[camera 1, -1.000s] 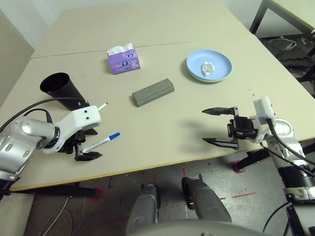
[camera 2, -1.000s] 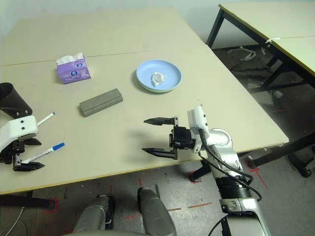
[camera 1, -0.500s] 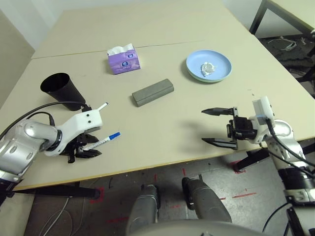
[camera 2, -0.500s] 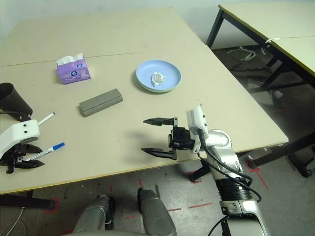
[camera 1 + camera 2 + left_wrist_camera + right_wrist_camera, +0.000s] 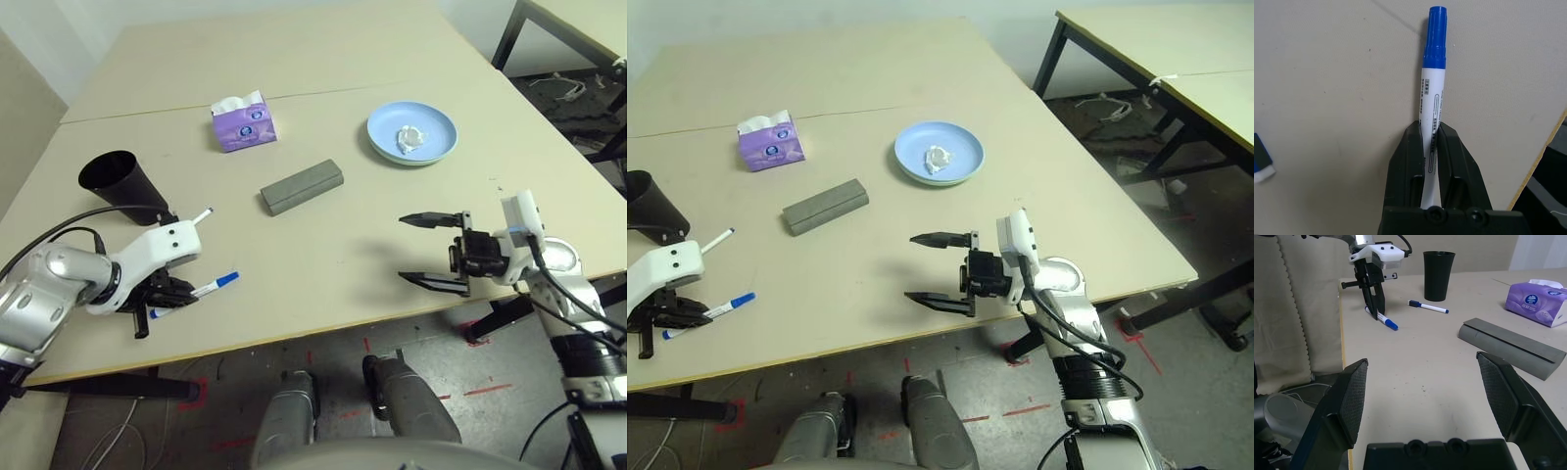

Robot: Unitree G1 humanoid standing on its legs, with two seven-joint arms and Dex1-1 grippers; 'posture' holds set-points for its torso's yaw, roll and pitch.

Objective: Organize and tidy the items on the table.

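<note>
My left gripper [image 5: 1431, 129] is shut on a white marker with a blue cap [image 5: 1434, 73], gripping the barrel low over the table [image 5: 333, 255] near its front left edge. The capped end sticks out past the fingers [image 5: 168, 294]. A second marker [image 5: 201, 213] lies beside the black cup [image 5: 122, 184], just behind that gripper. The grey glasses case [image 5: 302, 186] lies mid-table. A crumpled paper wad [image 5: 409, 137] sits in the light-blue plate [image 5: 436, 125] at the back right. My right gripper [image 5: 402, 248] hovers open over the front right of the table, holding nothing.
A purple tissue box [image 5: 243, 122] stands at the back, left of centre, just in front of the table's seam. Bare tabletop stretches between the two grippers. The table's front edge runs close under both arms. Another table [image 5: 1156, 49] stands off to the right.
My left gripper went from open around the marker to shut on it, and it has stayed almost in place. The right arm has held still.
</note>
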